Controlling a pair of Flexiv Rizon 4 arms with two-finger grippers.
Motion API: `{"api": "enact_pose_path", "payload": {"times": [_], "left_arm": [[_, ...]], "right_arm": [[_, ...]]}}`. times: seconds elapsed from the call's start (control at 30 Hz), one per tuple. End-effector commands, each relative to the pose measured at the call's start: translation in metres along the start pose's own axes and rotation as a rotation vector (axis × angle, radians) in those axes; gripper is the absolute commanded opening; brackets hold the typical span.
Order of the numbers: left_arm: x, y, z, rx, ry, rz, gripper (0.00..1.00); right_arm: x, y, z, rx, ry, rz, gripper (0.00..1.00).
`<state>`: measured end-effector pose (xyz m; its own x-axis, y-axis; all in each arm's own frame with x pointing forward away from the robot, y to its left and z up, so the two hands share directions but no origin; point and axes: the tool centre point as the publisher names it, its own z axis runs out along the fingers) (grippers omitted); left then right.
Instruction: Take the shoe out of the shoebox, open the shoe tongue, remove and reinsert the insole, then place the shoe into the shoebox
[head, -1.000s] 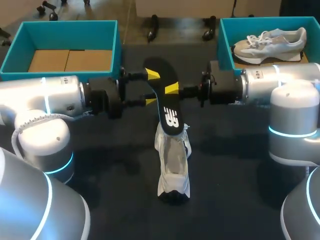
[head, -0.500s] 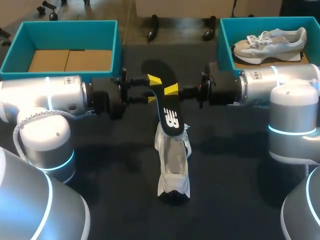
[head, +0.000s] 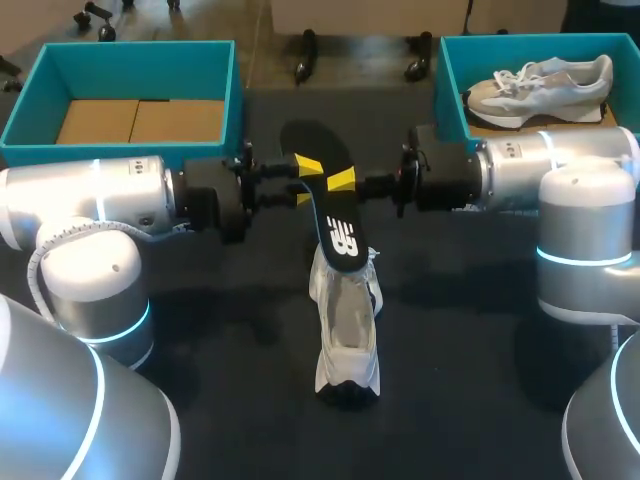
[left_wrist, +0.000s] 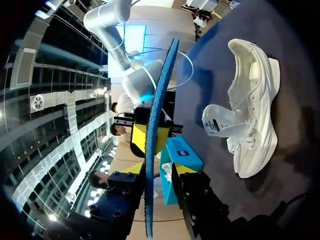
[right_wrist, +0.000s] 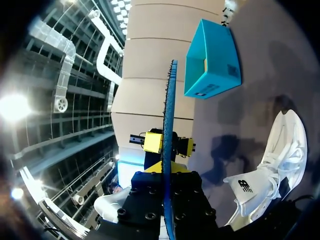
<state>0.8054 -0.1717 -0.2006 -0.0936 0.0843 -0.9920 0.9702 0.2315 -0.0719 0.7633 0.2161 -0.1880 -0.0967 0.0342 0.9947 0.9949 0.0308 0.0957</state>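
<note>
Insole (head: 335, 225): black, held off the table, tilted, with its toe end far and high. Its heel end dips to the mouth of the shoe (head: 347, 335); whether it sits inside cannot be told. The shoe is white and lies mid-table on the dark table (head: 470, 380), toe toward the far edge, tongue folded out.

Surroundings: a teal shoebox (head: 140, 65) at far left shows only a cardboard floor. A second teal shoebox (head: 450, 95) at far right holds a grey-and-white sneaker (head: 540, 85). Both boxes are well apart from the shoe. Nothing lies between the shoe and either box except the arms themselves.

Arms: both are level and roughly horizontal above the table. The left arm comes in from the left and the right arm from the right, and they meet at the insole's upper half.

Right gripper (head: 342, 181): clamped on the insole. In its wrist view the insole runs edge-on straight through its tips.

Left gripper (head: 304, 181): its tips straddle the insole, one on each face. Its wrist view shows a sliver of gap at one tip, so the fingers are apart and not clamped.
</note>
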Motion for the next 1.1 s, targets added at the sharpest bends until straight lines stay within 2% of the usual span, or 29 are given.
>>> {"api": "enact_pose_path", "payload": {"times": [0.03, 0.53, 0.6, 0.73, 0.93, 0.97, 1.0, 1.03, 1.1], "left_arm": [[0.002, 0.000, 0.005, -0.006, -0.011, 0.006, 0.32], [-0.006, 0.004, 0.013, -0.018, -0.036, 0.027, 0.25], [-0.006, 0.004, 0.014, -0.021, -0.039, 0.029, 0.20], [-0.006, 0.004, 0.014, -0.039, -0.045, 0.038, 0.00], [-0.004, 0.003, 0.014, -0.039, -0.045, 0.040, 0.00], [-0.004, 0.002, 0.013, -0.038, -0.045, 0.040, 0.00], [-0.004, 0.002, 0.012, -0.037, -0.046, 0.039, 0.00], [-0.004, 0.001, 0.010, -0.034, -0.049, 0.034, 0.00], [-0.005, -0.001, 0.005, -0.029, -0.049, 0.025, 0.00]], "right_arm": [[-0.002, 0.001, 0.002, 0.004, 0.002, 0.000, 0.00], [-0.004, 0.000, 0.004, 0.006, 0.009, 0.006, 0.00], [-0.004, 0.000, 0.004, 0.005, 0.010, 0.006, 0.00], [-0.004, -0.001, 0.005, 0.002, 0.011, 0.005, 0.00], [-0.004, -0.001, 0.006, -0.001, 0.014, 0.003, 0.00], [-0.004, -0.001, 0.006, -0.002, 0.013, 0.003, 0.10], [-0.004, -0.001, 0.005, -0.005, 0.009, 0.004, 0.62], [-0.004, -0.001, 0.003, -0.008, 0.004, -0.001, 1.00], [-0.001, -0.002, -0.004, -0.005, -0.002, -0.026, 1.00]]}}
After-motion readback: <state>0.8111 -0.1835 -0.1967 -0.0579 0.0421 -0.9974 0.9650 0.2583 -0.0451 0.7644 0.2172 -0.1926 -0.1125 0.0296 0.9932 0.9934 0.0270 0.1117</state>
